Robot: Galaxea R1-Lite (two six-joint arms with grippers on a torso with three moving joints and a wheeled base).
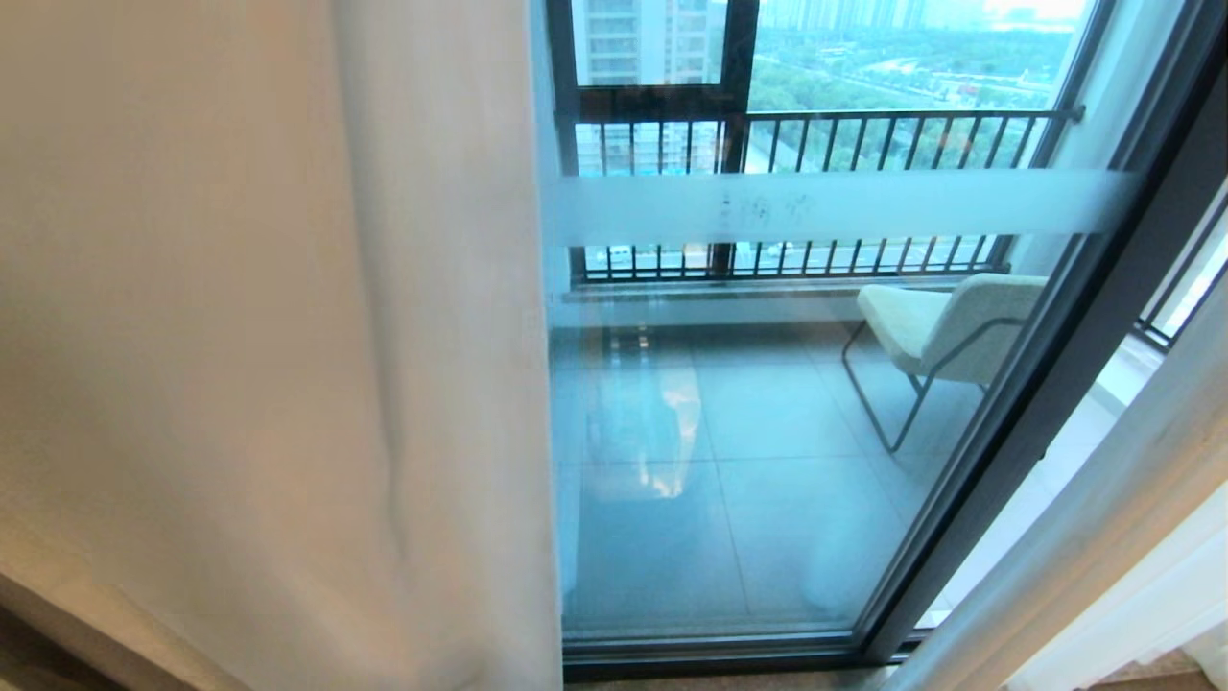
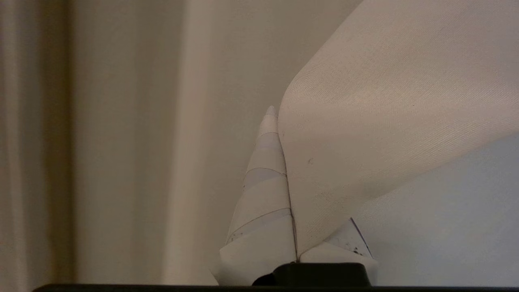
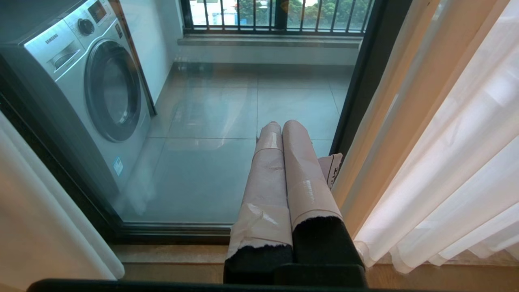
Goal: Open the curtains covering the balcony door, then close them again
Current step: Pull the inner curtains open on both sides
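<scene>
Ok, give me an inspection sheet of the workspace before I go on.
Surface: glossy grey balcony floor tiles behind the glass.
Job's things: curtain bunched at left, another curtain edge at right; balcony door glass uncovered between them.
Clutter: chair and washing machine on the balcony.
Grippers: left gripper shut on a curtain fold; right gripper shut, empty, facing the glass.
Cables: nothing seen.
Surroundings: railing, buildings and trees outside.

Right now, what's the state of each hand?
Left hand: shut on the cream curtain.
Right hand: shut, empty, near the balcony door.
</scene>
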